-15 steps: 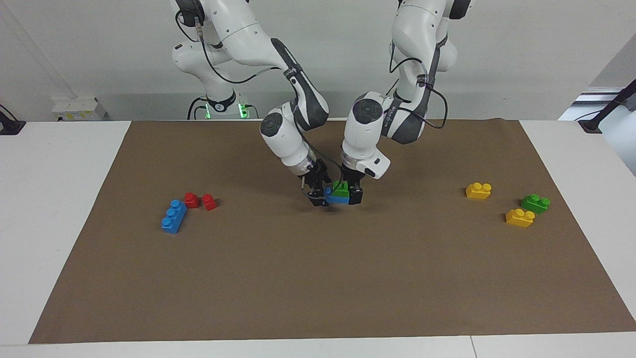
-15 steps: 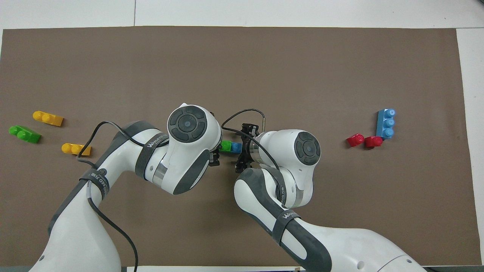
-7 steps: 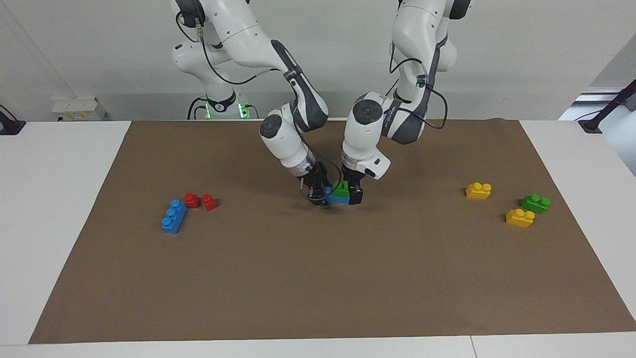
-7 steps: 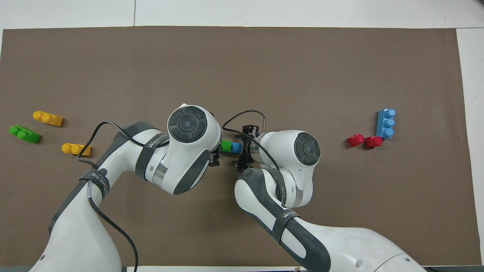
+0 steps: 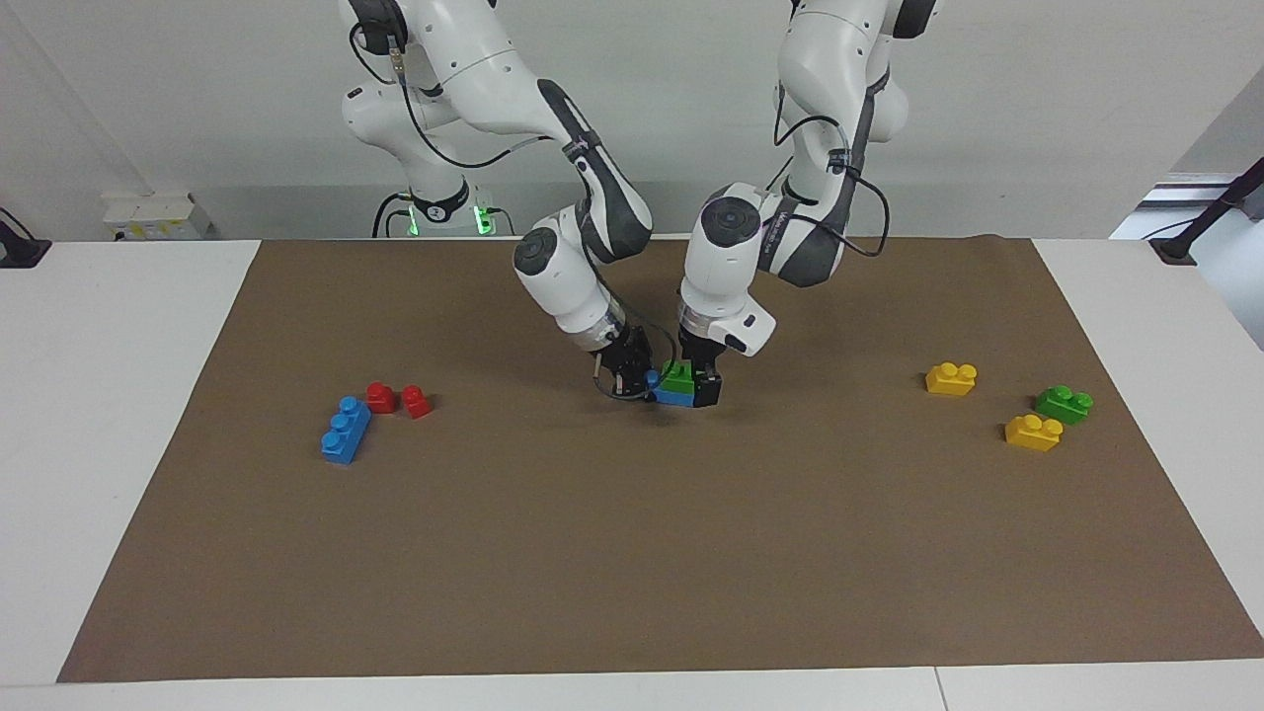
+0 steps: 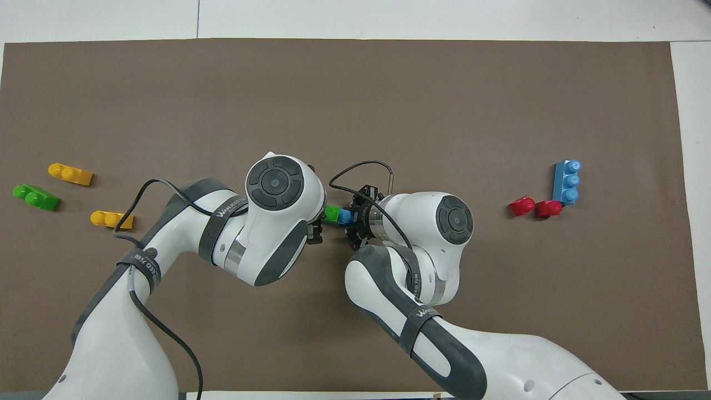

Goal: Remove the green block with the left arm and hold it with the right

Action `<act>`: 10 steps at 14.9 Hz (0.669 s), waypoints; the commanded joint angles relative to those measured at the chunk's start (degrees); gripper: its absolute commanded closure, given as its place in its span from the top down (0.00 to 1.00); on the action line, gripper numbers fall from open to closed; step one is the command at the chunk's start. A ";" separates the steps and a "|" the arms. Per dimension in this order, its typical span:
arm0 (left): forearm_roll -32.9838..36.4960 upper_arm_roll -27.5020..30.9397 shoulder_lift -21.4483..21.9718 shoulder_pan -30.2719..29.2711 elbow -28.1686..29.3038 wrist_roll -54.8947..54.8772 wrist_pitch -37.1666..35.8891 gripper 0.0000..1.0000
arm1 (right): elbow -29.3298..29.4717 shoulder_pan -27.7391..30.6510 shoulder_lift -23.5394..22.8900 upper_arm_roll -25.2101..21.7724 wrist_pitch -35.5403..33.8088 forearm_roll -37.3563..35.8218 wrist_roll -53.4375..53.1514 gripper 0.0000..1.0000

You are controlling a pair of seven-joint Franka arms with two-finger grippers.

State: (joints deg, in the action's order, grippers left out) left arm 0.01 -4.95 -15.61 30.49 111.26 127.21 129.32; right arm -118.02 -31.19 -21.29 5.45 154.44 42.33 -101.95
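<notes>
The lime-green block (image 5: 677, 375) sits on a blue brick (image 5: 674, 397) in the middle of the brown mat. My left gripper (image 5: 692, 383) comes down from above and is open at the green block. My right gripper (image 5: 626, 380) comes in from the side and is shut on the blue brick's free end, where one blue stud shows. In the overhead view the green block (image 6: 332, 213) and blue brick (image 6: 346, 216) show between the two wrists. The left gripper (image 6: 319, 225) there is mostly hidden under its wrist, and the right gripper (image 6: 355, 222) is at the blue brick.
A three-stud blue brick (image 5: 345, 430) and two red bricks (image 5: 381, 397) (image 5: 417, 401) lie toward the right arm's end. Two yellow bricks (image 5: 951, 378) (image 5: 1033, 432) and a darker green brick (image 5: 1064, 403) lie toward the left arm's end.
My right gripper has closed on the blue brick's end. The left gripper and the stacked bricks have barely moved.
</notes>
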 commanded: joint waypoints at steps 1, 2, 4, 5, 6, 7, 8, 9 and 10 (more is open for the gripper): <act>1.14 0.73 0.14 0.80 0.80 1.20 1.29 1.00 | -1.25 -0.54 0.20 0.18 2.53 1.70 1.84 0.00; 1.14 0.73 0.14 0.80 0.80 1.20 1.29 0.99 | -1.42 -0.63 0.20 0.18 2.79 1.70 1.93 0.00; 1.14 0.73 0.14 0.88 0.80 1.20 1.29 0.80 | -1.69 -0.63 0.20 0.18 3.32 1.70 1.93 0.00; 1.14 0.73 0.14 0.88 0.80 1.20 1.29 0.67 | -1.69 -0.63 0.20 0.18 3.32 1.70 1.93 0.00; 1.14 0.73 0.14 0.97 0.80 1.11 1.29 0.41 | -1.69 -0.63 0.20 0.18 3.32 1.70 1.93 0.00; 1.31 0.73 0.14 0.97 0.80 0.77 1.29 0.15 | -1.69 -0.63 0.20 0.18 3.41 1.70 1.84 0.00; 1.49 0.73 0.14 0.97 0.72 0.67 1.29 0.00 | -1.69 -0.63 0.20 0.18 3.41 1.79 1.84 0.00; 1.49 0.73 0.14 0.80 0.46 0.59 1.38 0.00 | -1.69 -0.63 0.20 0.18 3.41 1.79 1.84 0.00; 1.49 0.64 0.05 0.71 0.37 0.15 1.46 0.00 | -1.69 -0.63 0.20 0.18 3.41 1.79 1.84 0.00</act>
State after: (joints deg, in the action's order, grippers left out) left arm 0.42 -5.20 -15.55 30.62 111.45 126.76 129.31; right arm -118.47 -31.53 -21.38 5.26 156.97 42.37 -101.71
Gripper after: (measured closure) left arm 0.617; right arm 0.652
